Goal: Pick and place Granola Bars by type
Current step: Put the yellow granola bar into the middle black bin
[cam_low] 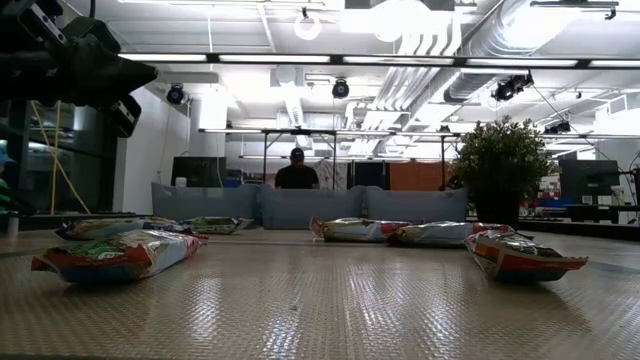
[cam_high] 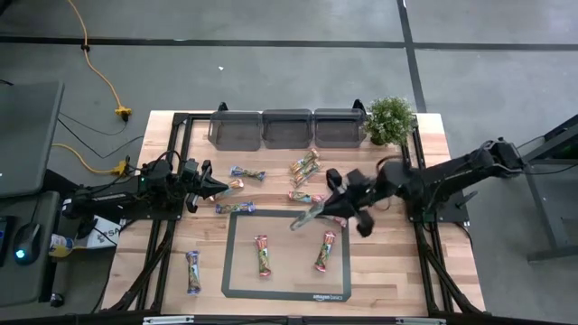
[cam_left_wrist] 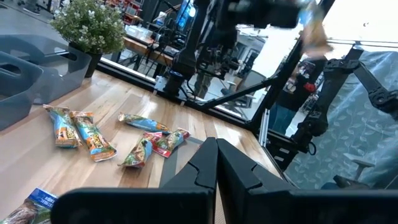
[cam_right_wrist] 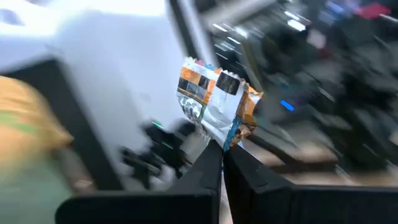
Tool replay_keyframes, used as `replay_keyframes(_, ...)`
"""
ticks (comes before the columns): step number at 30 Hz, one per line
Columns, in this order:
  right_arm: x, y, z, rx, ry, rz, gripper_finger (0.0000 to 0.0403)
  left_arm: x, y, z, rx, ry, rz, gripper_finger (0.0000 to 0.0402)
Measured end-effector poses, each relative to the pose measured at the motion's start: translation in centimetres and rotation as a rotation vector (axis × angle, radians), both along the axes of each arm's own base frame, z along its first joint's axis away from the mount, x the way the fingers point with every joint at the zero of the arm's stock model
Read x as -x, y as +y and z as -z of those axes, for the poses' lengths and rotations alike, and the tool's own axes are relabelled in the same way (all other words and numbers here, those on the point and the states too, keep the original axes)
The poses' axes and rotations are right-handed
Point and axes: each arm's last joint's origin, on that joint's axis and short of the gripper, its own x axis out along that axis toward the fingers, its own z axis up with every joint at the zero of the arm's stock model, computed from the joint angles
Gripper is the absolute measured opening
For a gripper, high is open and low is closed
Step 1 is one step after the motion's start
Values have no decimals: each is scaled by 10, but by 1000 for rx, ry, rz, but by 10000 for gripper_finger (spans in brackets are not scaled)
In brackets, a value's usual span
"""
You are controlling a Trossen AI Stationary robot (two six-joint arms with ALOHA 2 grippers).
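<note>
Motion blur smeared the room behind the crinkled orange-and-silver wrapped granola bar [cam_right_wrist: 214, 102] in the right wrist view. Print on every wrapper was too small to read. The seated person's dark figure [cam_low: 297, 173] stood half hidden behind grey plastic bins [cam_low: 300, 207].

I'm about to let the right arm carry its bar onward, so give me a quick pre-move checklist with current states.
1. Right gripper shut on a granola bar: ok.
2. Bar lifted off the mat: ok.
3. Left gripper shut, holding nothing, waiting at the table's left: ok.
4. Three bins at the far edge: contents cannot tell.
5. Potted plant beside the bins, near the path: not ok.
</note>
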Motion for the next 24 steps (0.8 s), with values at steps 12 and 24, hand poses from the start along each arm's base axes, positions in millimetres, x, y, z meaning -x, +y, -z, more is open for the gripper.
replay_keyframes(12,19,-26,-35,36,-360,-386,0,0,0,0,0,0,-4,1)
replay_keyframes(24,22,-27,-37,80,-405,-425,0,0,0,0,0,0,-2,1)
